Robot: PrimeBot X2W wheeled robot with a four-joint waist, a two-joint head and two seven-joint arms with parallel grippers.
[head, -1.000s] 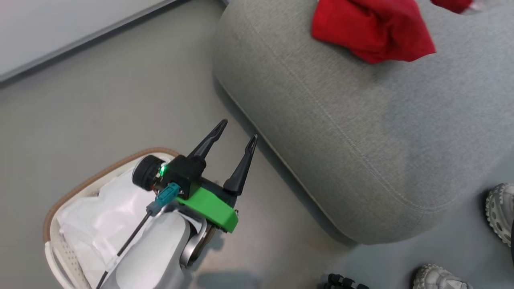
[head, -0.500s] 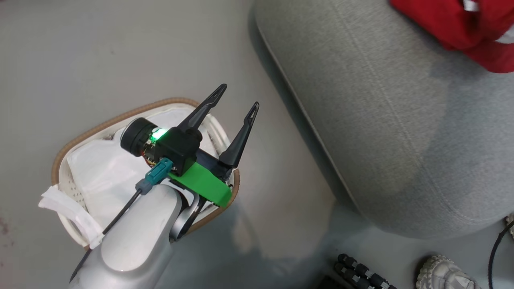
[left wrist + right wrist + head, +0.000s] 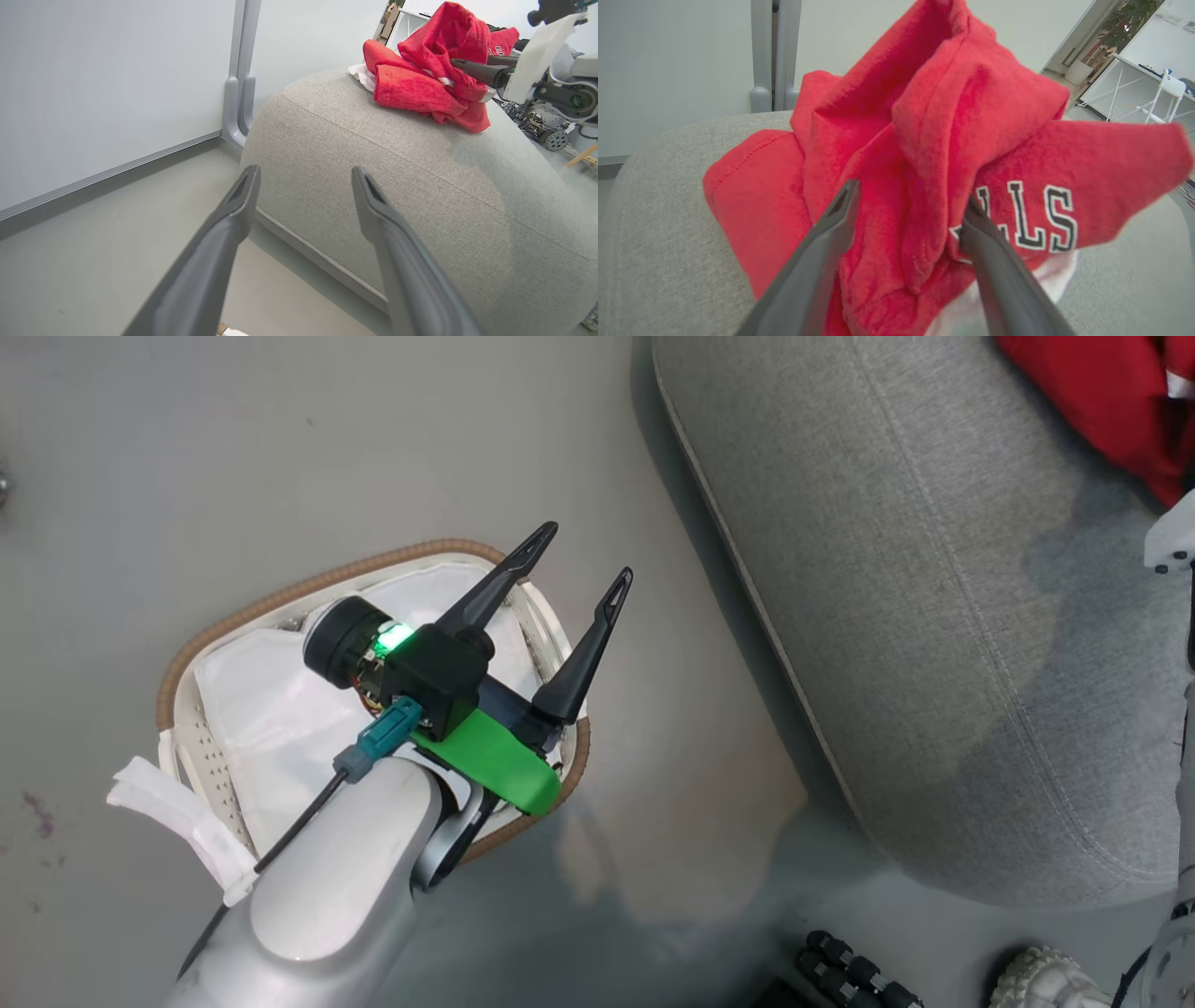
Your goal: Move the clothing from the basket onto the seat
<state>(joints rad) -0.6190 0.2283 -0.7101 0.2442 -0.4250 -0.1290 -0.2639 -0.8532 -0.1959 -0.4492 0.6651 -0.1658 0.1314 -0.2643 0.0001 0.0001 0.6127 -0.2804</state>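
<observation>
The basket (image 3: 308, 586), its white liner (image 3: 271, 709) showing, sits on the floor at eight o'clock in the head view; the left gripper (image 3: 587, 551) hovers above it, fingers spread and holding nothing; the seat (image 3: 934, 616) stretches across three o'clock; the clothing (image 3: 1102, 401) lies heaped on it at one o'clock; the right gripper (image 3: 910, 196) straddles a red fold, fingers parted, apparently not pinching it.

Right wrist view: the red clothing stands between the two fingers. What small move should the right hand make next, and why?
Probably draw the right hand straight back, jaws spread. The clothing lies on the seat, and the open fingers flank a fold, so closing or lifting could drag it off.
</observation>
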